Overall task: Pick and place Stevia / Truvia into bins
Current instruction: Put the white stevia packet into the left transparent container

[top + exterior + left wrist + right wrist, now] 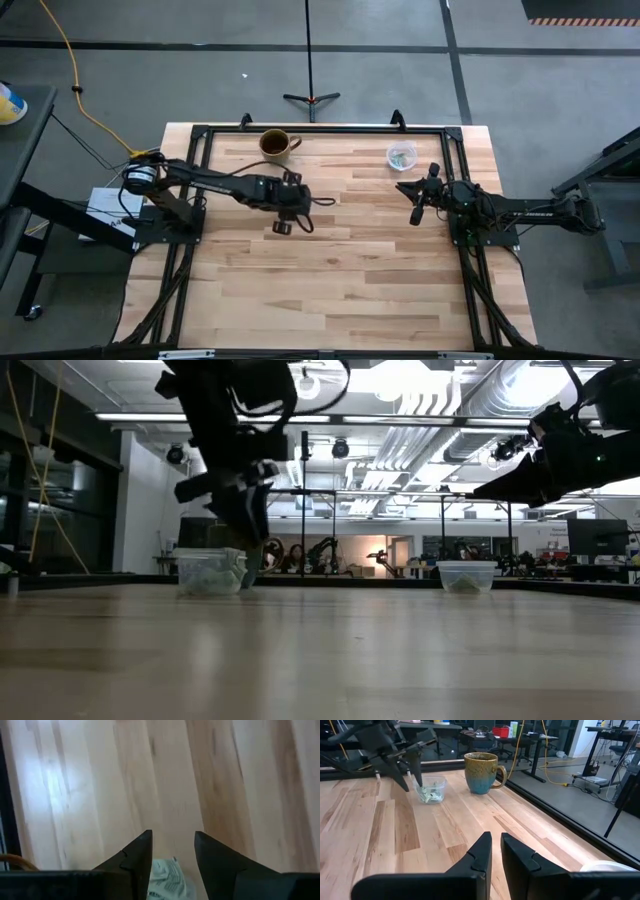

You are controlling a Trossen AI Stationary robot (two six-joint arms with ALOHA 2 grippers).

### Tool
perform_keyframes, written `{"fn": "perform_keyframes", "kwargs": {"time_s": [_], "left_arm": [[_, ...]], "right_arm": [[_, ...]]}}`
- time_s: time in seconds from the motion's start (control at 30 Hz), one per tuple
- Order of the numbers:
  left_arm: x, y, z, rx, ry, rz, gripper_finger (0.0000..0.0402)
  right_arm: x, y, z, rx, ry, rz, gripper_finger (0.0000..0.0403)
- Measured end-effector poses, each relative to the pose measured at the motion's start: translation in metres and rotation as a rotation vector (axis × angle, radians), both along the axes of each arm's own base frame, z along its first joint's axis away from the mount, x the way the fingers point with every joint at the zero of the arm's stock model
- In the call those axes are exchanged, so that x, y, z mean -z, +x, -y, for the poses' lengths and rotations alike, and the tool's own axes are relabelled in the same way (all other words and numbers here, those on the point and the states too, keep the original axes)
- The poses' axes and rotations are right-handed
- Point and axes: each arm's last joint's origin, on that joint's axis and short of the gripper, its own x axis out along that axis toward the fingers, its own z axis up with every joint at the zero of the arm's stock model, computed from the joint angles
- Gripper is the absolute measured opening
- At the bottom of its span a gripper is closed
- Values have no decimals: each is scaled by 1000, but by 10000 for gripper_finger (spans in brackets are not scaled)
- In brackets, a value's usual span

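Observation:
Two clear plastic cups hold the pale green and white packets. One cup (431, 791) (210, 572) stands upright on the table near its middle, with crumpled packets (428, 795) inside. My left gripper (415, 781) (283, 226) (245, 555) hangs right over this cup, fingers pointing down and open; the left wrist view shows packets (166, 879) below the gap (172, 845). The other cup (402, 155) (467, 577), also with packets, stands near the far right corner. My right gripper (405, 190) (496, 845) is shut, raised above the table just near of that cup.
A brown and blue ceramic mug (275, 145) (481, 772) stands near the far edge, left of centre. The black frame (320, 129) runs round the tabletop. Bare wood (340, 280) fills the near half of the table. Desks and cables show in the room beyond.

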Motion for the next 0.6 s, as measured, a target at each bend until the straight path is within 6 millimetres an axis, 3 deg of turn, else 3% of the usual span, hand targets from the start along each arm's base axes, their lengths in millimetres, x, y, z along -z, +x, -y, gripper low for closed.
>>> {"fn": "perform_keyframes", "kwargs": {"time_s": [0.17,0.33,0.6], "left_arm": [[14,4,6,56,63,-68,194],[24,7,6,32,168,-112,241],[36,6,7,43,145,-180,295]], "right_arm": [[1,0,0,0,1,-10,32],[3,0,0,0,3,-29,32],[3,-1,0,0,2,-37,32]]}}
